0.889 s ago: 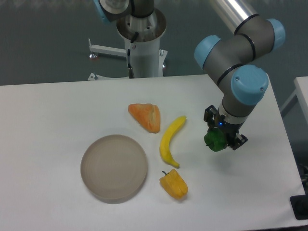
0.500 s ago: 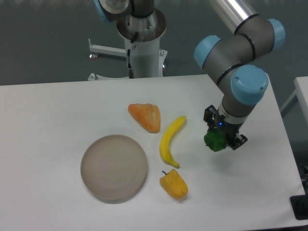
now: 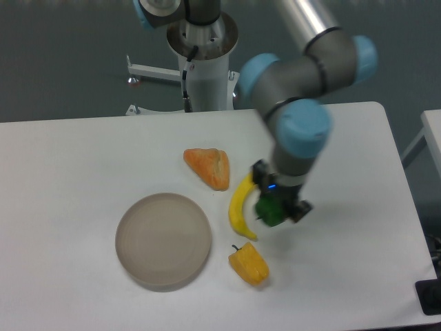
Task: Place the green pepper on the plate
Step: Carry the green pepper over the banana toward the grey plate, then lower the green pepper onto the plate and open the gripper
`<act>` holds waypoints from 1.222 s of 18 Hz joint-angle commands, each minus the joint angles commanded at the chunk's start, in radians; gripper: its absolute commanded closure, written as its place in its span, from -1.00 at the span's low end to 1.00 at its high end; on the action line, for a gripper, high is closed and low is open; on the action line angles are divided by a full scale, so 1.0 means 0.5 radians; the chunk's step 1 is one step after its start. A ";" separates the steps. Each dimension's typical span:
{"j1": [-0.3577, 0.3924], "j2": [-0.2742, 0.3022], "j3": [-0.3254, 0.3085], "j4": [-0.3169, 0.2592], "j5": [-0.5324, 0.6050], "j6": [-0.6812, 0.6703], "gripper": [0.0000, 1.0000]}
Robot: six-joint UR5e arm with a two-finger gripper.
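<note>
My gripper [image 3: 274, 209] is shut on the green pepper [image 3: 270, 212], a small glossy dark-green fruit held just right of the banana's lower half. The pepper hangs at the fingertips, mostly covered from above by the wrist. The plate [image 3: 163, 238], a round beige-grey dish with a raised rim, lies to the left at the front of the table with nothing in it. A banana's width and more separates the pepper from the plate's right rim.
A yellow banana [image 3: 241, 203] lies between the gripper and the plate. An orange wedge-shaped piece [image 3: 209, 166] sits behind it. A yellow-orange pepper [image 3: 249, 263] rests in front, close below the gripper. The arm's base stands at the table's back edge.
The arm has swung left with the green pepper, from right of the banana's tip to right beside the banana's lower half. The other items have not moved.
</note>
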 joint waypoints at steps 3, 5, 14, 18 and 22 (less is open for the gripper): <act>-0.135 -0.003 -0.015 0.000 -0.049 -0.098 0.79; -0.190 -0.015 -0.037 0.003 -0.095 -0.141 0.78; -0.332 -0.080 -0.175 0.028 -0.098 -0.194 0.61; -0.347 -0.117 -0.181 0.135 -0.111 -0.237 0.37; -0.359 -0.117 -0.196 0.153 -0.104 -0.240 -0.99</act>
